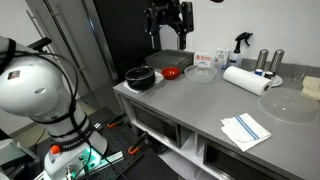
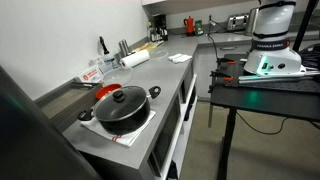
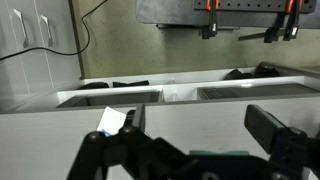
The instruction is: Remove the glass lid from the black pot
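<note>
pincer (image 3: 193,128) wide open, empty, glass lid (image 2: 120,98) on black pot (image 2: 130,119)

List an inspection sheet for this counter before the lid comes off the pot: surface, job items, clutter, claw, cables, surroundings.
Surface: grey counter; a white mat lies under the pot.
Job's things: glass lid sits on the black pot, near the counter's end.
Clutter: red object beside the pot, paper towel roll, spray bottle, two metal shakers, wide clear dish, folded cloth.
Claw: claw open, high above the counter, holding nothing.
Cables: loose cables on the black stand by the robot base.
Surroundings: open shelves under the counter.
</note>
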Motion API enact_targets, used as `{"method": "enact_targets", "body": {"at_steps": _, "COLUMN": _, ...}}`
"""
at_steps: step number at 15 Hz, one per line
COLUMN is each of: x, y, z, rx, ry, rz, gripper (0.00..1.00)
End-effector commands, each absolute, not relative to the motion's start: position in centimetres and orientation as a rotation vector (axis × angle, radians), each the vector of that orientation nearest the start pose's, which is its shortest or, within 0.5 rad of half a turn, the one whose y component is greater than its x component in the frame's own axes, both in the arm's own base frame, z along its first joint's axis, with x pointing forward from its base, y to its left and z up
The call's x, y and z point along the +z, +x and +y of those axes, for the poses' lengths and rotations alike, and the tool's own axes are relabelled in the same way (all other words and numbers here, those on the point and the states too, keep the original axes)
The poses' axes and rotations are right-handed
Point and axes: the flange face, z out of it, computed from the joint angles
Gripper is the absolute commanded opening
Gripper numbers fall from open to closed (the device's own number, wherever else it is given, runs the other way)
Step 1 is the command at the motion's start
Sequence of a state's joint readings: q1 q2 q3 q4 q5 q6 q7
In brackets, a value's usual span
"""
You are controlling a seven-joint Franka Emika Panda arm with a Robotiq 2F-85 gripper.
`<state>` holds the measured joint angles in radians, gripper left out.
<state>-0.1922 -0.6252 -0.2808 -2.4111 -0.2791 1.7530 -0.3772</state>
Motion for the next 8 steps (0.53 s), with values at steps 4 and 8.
{"method": "enact_targets", "body": {"at_steps": 4, "x": 51.69, "y": 30.93, "z": -19.90, "rx": 0.139, "ry": -3.222, "rz": -0.027, "gripper": 1.00}}
{"method": "enact_targets", "body": {"at_steps": 8, "x": 51.69, "y": 30.93, "z": -19.90, "rx": 0.139, "ry": -3.222, "rz": -0.027, "gripper": 1.00}}
